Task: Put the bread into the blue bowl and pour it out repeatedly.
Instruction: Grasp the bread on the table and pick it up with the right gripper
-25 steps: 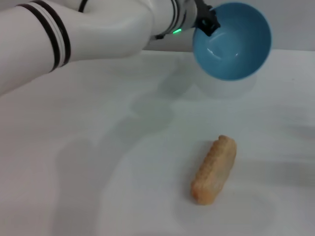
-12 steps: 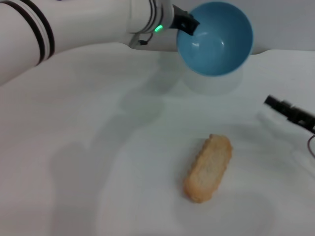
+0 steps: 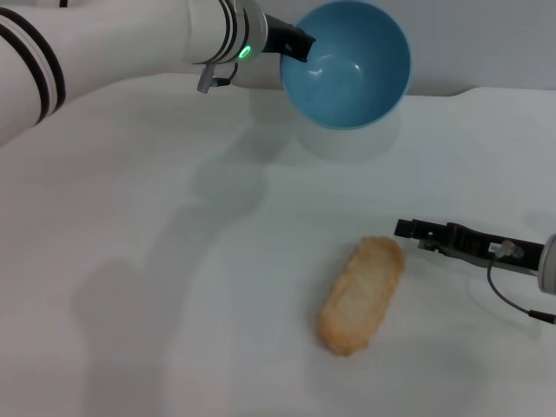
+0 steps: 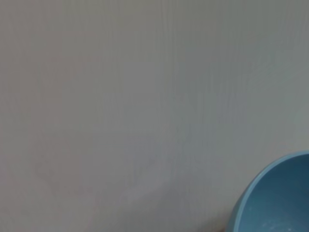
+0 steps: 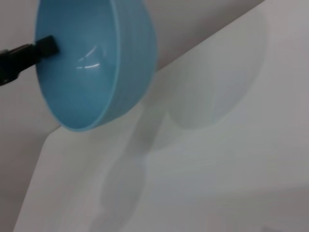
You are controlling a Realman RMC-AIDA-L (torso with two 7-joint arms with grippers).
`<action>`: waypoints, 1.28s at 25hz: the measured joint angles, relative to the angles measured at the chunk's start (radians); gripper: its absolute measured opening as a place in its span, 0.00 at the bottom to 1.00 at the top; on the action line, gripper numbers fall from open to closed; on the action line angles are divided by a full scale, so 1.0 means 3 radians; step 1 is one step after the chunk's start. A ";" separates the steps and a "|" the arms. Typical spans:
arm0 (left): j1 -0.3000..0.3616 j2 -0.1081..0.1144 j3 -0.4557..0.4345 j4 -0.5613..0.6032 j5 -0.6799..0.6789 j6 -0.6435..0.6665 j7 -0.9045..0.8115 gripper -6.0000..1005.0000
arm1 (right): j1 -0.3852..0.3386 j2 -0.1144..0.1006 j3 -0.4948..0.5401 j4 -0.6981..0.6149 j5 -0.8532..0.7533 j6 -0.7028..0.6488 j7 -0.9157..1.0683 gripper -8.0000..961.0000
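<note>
The blue bowl hangs in the air over the far side of the table, tipped on its side with its empty inside facing me. My left gripper is shut on its rim. The bowl also shows in the left wrist view and in the right wrist view, where a black finger of the left gripper clamps the rim. The bread lies golden-tan face up on the table, near the front middle. My right gripper reaches in low from the right, its tip just right of the bread's far end.
The white table spreads around the bread, and a grey wall stands behind it. A thin cable loops by the right gripper. The bowl's shadow falls on the table below it.
The left arm has carried the bowl to the left. The right gripper has come into view from the right and moved up close to the bread. The bread has turned a little and lies slightly further left.
</note>
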State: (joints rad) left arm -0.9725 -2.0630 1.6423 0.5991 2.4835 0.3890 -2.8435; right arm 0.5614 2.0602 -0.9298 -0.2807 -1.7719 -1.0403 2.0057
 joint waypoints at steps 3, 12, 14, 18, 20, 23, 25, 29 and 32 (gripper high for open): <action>0.0005 0.0000 0.0019 0.0004 0.0000 0.0003 0.0001 0.00 | 0.0053 0.0004 -0.0033 0.0045 -0.0007 0.0022 0.0035 0.75; -0.0016 -0.0008 0.0027 0.0010 0.0019 0.0008 0.0008 0.00 | 0.0120 0.0025 -0.0155 0.0134 -0.0054 0.0160 0.0208 0.74; -0.0016 -0.0009 0.0027 0.0010 0.0019 0.0008 0.0008 0.00 | 0.0129 0.0033 -0.0161 0.0146 -0.0054 0.0167 0.0209 0.74; -0.0017 -0.0012 0.0032 0.0012 0.0007 0.0008 0.0009 0.00 | 0.0203 0.0043 -0.0194 0.0231 -0.0057 0.0249 0.0208 0.74; -0.0018 -0.0014 0.0033 0.0013 0.0003 0.0008 0.0009 0.00 | 0.0230 0.0047 -0.0206 0.0239 -0.0058 0.0279 0.0198 0.74; -0.0019 -0.0020 0.0033 0.0013 0.0001 0.0008 0.0009 0.00 | 0.0268 0.0050 -0.0274 0.0247 -0.0059 0.0311 0.0200 0.74; -0.0020 -0.0023 0.0033 0.0013 0.0000 0.0005 0.0009 0.00 | 0.0283 0.0051 -0.0324 0.0245 -0.0058 0.0334 0.0196 0.74; -0.0021 -0.0028 0.0032 0.0009 0.0000 -0.0007 0.0005 0.00 | 0.0290 0.0056 -0.0354 0.0246 -0.0057 0.0351 0.0180 0.70; -0.0021 -0.0028 0.0032 0.0002 0.0000 -0.0016 -0.0002 0.00 | 0.0281 0.0059 -0.0363 0.0233 -0.0043 0.0374 0.0128 0.67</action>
State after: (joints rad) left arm -0.9787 -2.0714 1.6518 0.5996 2.4834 0.3841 -2.8441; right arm 0.6456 2.0779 -1.0386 -0.2108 -1.7848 -0.9282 2.0441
